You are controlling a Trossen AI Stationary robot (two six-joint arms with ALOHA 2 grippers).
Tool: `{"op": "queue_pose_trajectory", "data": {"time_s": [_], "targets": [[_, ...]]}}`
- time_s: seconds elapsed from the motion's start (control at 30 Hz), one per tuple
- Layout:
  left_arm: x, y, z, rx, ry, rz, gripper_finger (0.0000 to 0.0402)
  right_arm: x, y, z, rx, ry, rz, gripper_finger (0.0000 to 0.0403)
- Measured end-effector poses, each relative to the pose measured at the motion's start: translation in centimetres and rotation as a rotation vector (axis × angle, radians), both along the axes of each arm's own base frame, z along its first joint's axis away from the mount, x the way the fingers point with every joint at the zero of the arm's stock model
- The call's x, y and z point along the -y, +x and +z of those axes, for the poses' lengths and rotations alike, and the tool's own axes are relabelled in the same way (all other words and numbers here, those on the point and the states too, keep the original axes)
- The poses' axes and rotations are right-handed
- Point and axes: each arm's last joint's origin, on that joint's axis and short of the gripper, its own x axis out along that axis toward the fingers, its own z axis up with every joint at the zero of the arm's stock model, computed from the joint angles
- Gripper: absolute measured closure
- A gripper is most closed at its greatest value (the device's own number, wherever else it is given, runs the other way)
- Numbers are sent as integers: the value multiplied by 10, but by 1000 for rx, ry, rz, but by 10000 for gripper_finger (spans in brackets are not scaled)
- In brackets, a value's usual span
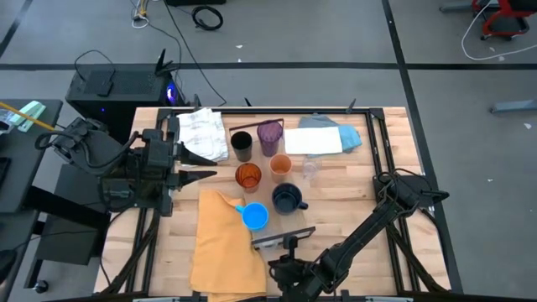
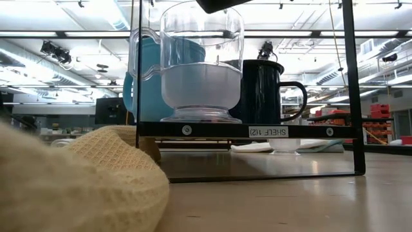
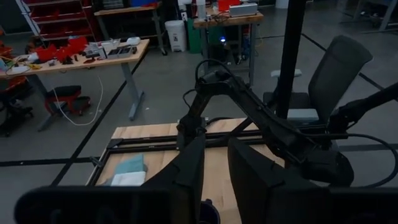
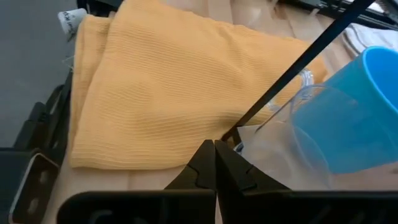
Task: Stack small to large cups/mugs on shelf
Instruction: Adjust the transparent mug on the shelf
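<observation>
The right gripper (image 4: 214,163), its fingers pressed together and holding nothing, hangs just beside the clear plastic cup (image 4: 283,146) on the shelf (a clear panel in a thin black frame) (image 1: 283,236). The bright blue mug (image 1: 254,216) stands next to it. The left gripper (image 1: 200,175), narrowly parted, waits farther away.

You see two matte-black jointed arms; right end effector (image 4: 214,165) has tapered black fingers, cables trailing along links.

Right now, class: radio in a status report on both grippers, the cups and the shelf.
Right gripper shut, empty, beside the clear cup. Left gripper parked at table's left, holding nothing. Bright blue mug by the shelf; yellow cloth alongside.
</observation>
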Motion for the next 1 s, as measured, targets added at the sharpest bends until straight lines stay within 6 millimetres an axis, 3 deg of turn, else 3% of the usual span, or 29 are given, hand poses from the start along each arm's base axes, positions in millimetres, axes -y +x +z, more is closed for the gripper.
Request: {"op": "queue_pose_trajectory", "data": {"time_s": [0.6,0.83,1.0], "targets": [[0,0,0,-5,16,-3,325,-2,-5,0,-11,-74,16,402],[0,0,0,-6,17,-3,325,-19,-9,26,17,-244,125,402],[0,0,0,-6,23,-4,330,-14,-10,29,-41,-353,150,403]]}}
